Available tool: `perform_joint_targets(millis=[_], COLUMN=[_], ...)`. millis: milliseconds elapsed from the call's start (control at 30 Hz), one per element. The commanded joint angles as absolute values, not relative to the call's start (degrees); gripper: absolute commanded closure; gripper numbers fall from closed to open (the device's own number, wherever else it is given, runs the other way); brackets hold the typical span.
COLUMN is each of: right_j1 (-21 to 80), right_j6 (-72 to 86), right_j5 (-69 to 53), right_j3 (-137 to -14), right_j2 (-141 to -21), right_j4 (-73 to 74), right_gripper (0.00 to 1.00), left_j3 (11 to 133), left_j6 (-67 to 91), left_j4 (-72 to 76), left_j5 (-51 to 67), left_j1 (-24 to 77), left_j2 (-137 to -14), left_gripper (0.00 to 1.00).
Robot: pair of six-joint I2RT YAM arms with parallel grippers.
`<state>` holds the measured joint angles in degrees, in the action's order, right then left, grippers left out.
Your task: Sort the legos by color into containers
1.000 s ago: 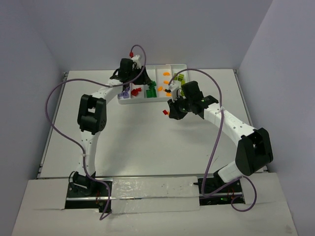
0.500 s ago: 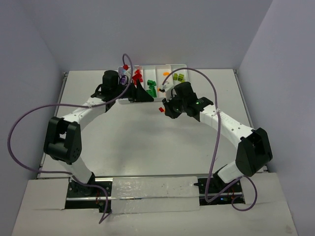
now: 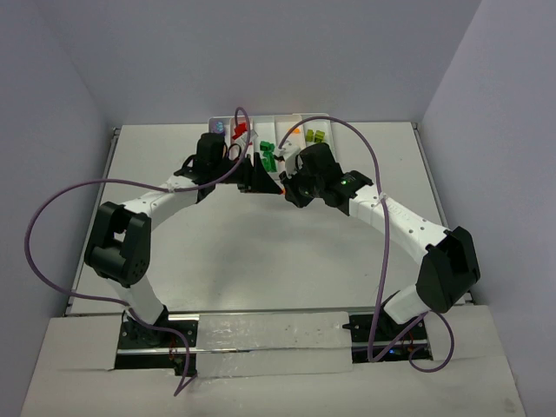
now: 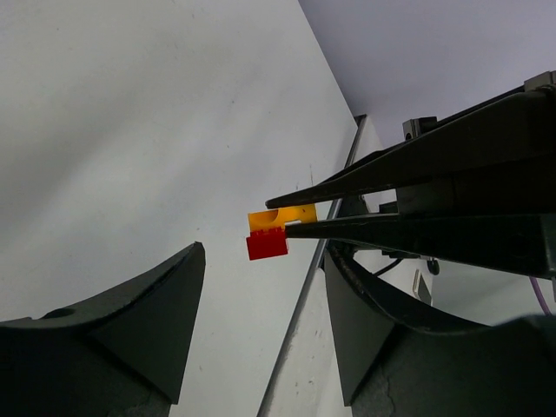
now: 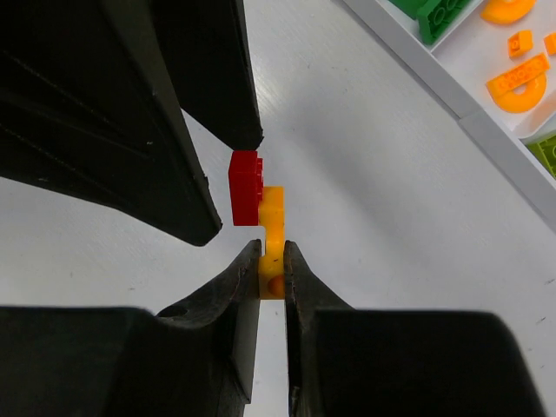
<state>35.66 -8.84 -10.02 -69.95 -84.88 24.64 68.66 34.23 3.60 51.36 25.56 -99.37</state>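
My right gripper (image 5: 272, 248) is shut on a yellow brick (image 5: 274, 228), held above the table just in front of the tray. A red brick (image 5: 246, 187) is stuck to the yellow brick's far end. My left gripper (image 4: 263, 257) faces it with its jaws open. Its black fingers (image 5: 204, 130) stand on either side of the red brick (image 4: 267, 247) without visibly touching it. In the top view both grippers, left (image 3: 259, 177) and right (image 3: 284, 182), meet in front of the white tray (image 3: 287, 116). Its containers hold purple (image 3: 217, 127), red (image 3: 239, 130), dark green (image 3: 267, 155), orange (image 3: 293, 133) and lime (image 3: 314, 136) legos.
The tray's near rim (image 5: 486, 130) lies close to the right of the held bricks, with green (image 5: 434, 13) and orange (image 5: 512, 82) pieces behind it. Purple cables loop over both arms. Bare white table (image 3: 261, 252) lies between the arms and their bases.
My left arm has swung away from the tray to face the right gripper, and its jaws have opened. The right gripper has carried the joined bricks a little left and back.
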Motion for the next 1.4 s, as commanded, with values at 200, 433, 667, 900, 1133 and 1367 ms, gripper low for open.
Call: perform_joint_targets(millis=[200, 433, 667, 900, 1133, 1367], right_j1=[36.60, 36.75, 36.83, 37.04, 37.46, 37.71], right_j6=[-9.09, -9.23, -9.42, -9.60, -10.03, -10.04], right_j5=[-9.21, -9.15, -9.32, -9.14, -8.77, -7.64], right_j3=[-71.86, -71.63, -71.56, -71.72, -71.63, -71.65], right_j2=[-84.45, -84.20, -84.41, -84.75, -84.73, -84.79], right_j4=[23.70, 23.64, 23.47, 23.66, 23.73, 23.55], right_gripper=[1.00, 1.00, 1.00, 1.00, 1.00, 1.00], left_j3=[70.55, 71.46, 70.94, 70.28, 70.13, 70.16], left_j6=[34.61, 36.03, 36.00, 37.99, 38.31, 36.45], left_j4=[4.69, 5.54, 5.86, 8.15, 8.60, 6.69], left_j5=[52.49, 52.84, 53.30, 54.88, 54.93, 54.10], left_j1=[25.75, 25.94, 26.12, 26.12, 26.19, 26.17], left_j2=[-100.98, -102.39, -101.92, -101.80, -101.86, -101.71], left_gripper=[0.43, 0.48, 0.57, 0.54, 0.57, 0.77])
